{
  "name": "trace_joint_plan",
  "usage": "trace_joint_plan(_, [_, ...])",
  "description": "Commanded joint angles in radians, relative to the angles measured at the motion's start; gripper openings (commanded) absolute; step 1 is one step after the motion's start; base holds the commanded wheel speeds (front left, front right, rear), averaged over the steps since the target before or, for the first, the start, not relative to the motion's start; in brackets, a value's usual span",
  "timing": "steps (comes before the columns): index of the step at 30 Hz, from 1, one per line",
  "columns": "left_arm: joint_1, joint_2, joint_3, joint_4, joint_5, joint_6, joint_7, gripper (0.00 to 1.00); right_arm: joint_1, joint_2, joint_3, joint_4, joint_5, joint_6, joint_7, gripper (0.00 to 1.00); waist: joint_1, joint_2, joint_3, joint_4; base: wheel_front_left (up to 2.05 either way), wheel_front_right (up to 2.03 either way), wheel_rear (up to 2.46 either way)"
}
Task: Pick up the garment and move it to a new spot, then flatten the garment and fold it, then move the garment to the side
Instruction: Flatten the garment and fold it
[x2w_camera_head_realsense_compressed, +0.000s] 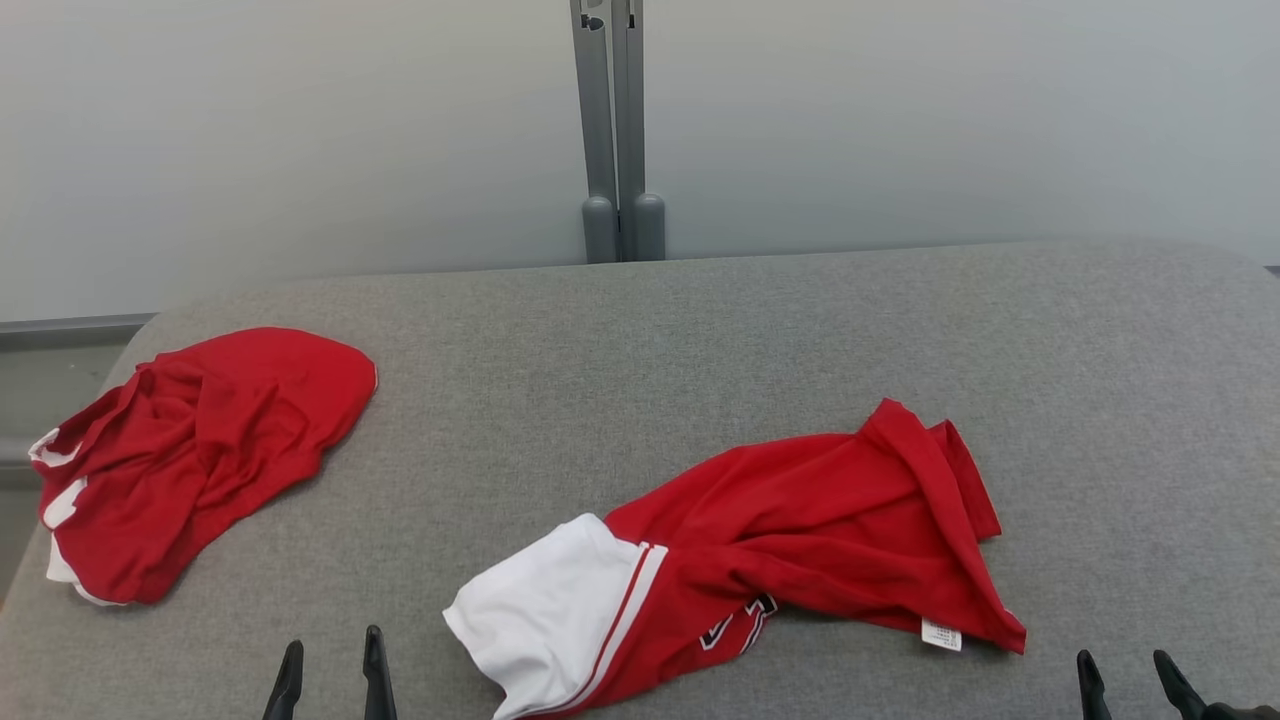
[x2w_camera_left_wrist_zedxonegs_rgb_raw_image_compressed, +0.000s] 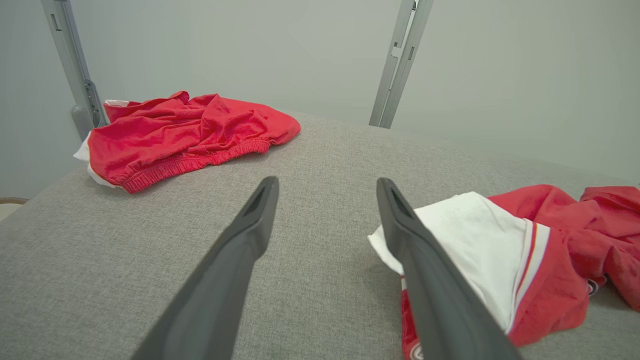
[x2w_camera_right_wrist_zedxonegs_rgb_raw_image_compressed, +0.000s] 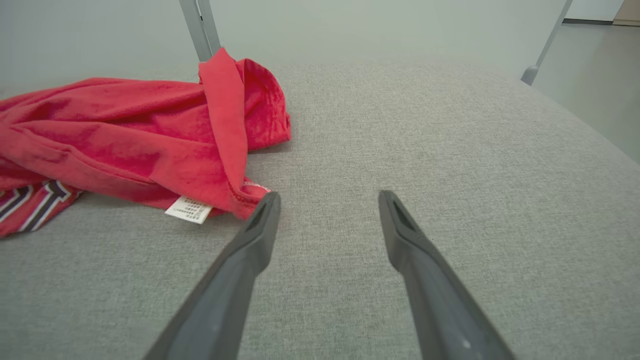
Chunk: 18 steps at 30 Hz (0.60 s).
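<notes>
jersey (x2w_camera_head_realsense_compressed: 800, 510): print (x2w_camera_head_realsense_compressed: 741, 622) mostly tucked under fold, unreadable, maybe a number. care tag (x2w_camera_head_realsense_compressed: 941, 634) text way too small. white end clipped by bottom edge in head view. left gripper (x2w_camera_head_realsense_compressed: 333, 640), right gripper (x2w_camera_head_realsense_compressed: 1123, 657): just fingertips poking up, rest cut off. red shorts (x2w_camera_head_realsense_compressed: 210, 450) bunched, inner layers hidden.

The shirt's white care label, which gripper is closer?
Right. The right gripper is just right of the care label; the left gripper lies past the white end of the shirt.
</notes>
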Motion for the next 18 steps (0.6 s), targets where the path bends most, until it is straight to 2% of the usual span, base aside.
trace_joint_plan(1, [0.012, 0.003, 0.003, 0.000, 0.003, -0.003, -0.001, 1.00, 0.006, 0.008, -0.006, -0.013, -0.005, -0.001, -0.003, 1.00, 0.0000, 0.0000, 0.001, -0.001, 0.00, 0.00, 0.00])
trace_joint_plan(18, [0.015, 0.003, -0.004, -0.003, -0.008, 0.007, -0.001, 1.00, -0.016, 0.007, 0.029, -0.059, -0.026, -0.001, -0.003, 1.00, 0.0000, 0.0000, 0.003, 0.011, 0.00, 0.00, 0.00])
